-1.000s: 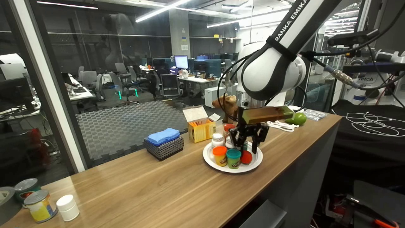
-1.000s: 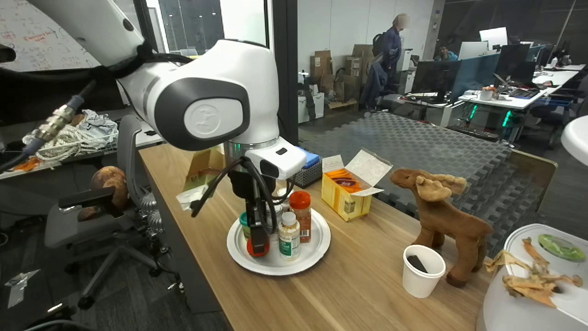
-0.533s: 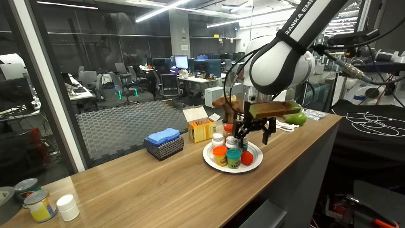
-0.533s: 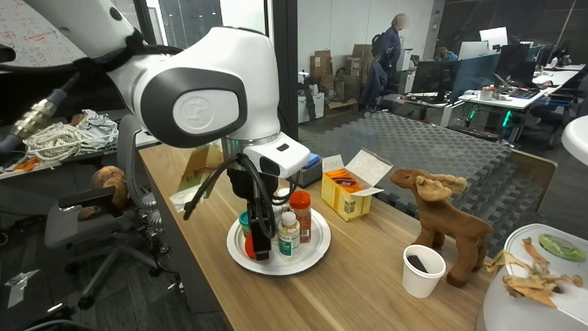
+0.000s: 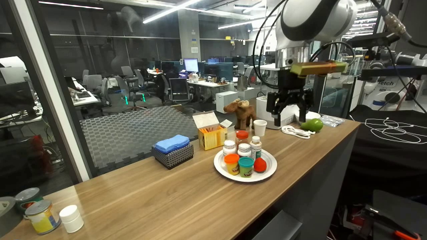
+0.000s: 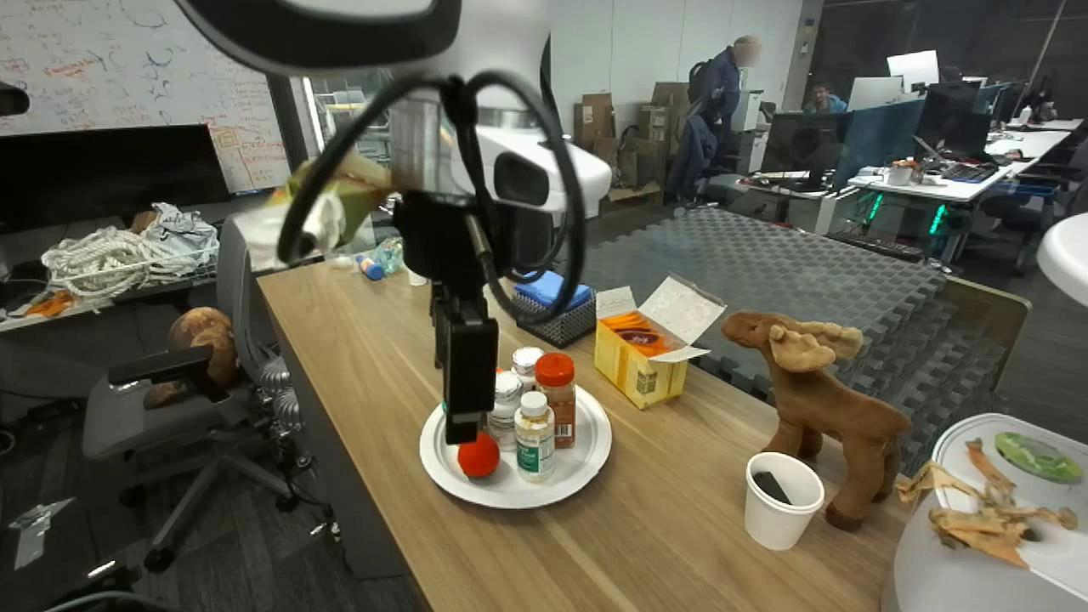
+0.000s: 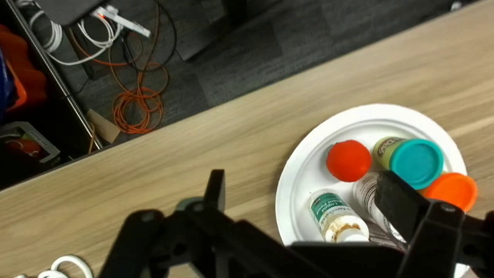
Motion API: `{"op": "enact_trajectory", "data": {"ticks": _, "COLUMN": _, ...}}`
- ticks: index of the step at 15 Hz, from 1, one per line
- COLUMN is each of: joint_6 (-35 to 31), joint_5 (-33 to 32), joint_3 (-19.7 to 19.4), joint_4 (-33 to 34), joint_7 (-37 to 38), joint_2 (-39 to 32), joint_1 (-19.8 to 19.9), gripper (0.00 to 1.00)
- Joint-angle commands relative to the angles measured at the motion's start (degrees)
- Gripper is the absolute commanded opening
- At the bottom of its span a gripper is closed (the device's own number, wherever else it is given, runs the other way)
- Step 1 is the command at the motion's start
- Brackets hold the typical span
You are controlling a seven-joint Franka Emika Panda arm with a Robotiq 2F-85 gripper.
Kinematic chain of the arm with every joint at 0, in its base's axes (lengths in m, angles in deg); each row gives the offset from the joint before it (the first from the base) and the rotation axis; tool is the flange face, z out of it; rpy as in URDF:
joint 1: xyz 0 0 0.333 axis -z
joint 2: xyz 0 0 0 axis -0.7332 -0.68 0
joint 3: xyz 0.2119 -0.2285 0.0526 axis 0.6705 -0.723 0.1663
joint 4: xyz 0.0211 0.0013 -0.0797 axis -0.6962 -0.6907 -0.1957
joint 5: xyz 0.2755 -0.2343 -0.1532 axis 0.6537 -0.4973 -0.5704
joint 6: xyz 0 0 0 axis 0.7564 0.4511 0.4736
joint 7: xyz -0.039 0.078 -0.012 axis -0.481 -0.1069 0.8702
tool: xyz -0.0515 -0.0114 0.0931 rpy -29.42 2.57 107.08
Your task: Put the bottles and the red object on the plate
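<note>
Red object (image 5: 260,165) set on plate (image 5: 271,163), beside teal-lidded tub (image 5: 246,168); probably placed at outer edge so bottles (image 5: 244,151) are not knocked. Bottles grouped upright, close together, likely so room is saved. Hand (image 5: 290,120) held raised, fingers (image 7: 216,189) spread, nothing gripped, presumably so bottle tops are cleared. White bottle (image 5: 71,218) seen well apart on surface (image 5: 150,200); whether meant for plate cannot be told.

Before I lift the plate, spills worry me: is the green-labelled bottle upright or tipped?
Upright: in both exterior views the green-labelled bottle stands on the plate, cap uppermost.
</note>
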Motion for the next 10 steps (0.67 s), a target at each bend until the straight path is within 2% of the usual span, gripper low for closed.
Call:
{"op": "enact_trajectory", "data": {"ticks": 1, "joint_6": 15.9, "joint_5": 0.1, "joint_3": 0.1, "joint_4": 4.8, "joint_7": -10.3, "joint_2": 4.1, "joint_1": 1.3, "gripper": 1.0}}
{"op": "enact_trajectory", "data": {"ticks": 4, "joint_6": 29.3, "joint_5": -3.0, "joint_3": 0.7, "joint_4": 8.5, "joint_7": -16.5, "joint_2": 7.4, "joint_1": 1.2, "gripper": 1.0}}
{"op": "enact_trajectory", "data": {"ticks": 6, "joint_6": 35.6, "joint_5": -4.5, "joint_3": 1.3, "joint_4": 8.7, "joint_7": -21.2, "joint_2": 10.6, "joint_1": 0.6, "gripper": 1.0}}
{"op": "enact_trajectory", "data": {"ticks": 7, "joint_6": 30.7, "joint_5": -2.8, "joint_3": 0.9, "joint_4": 8.3, "joint_7": -17.5, "joint_2": 7.3, "joint_1": 1.4, "gripper": 1.0}}
{"op": "enact_trajectory", "data": {"ticks": 10, "joint_6": 34.4, "joint_5": -3.7, "joint_3": 1.2, "joint_4": 8.4, "joint_7": -20.0, "joint_2": 10.0, "joint_1": 1.0, "gripper": 1.0}}
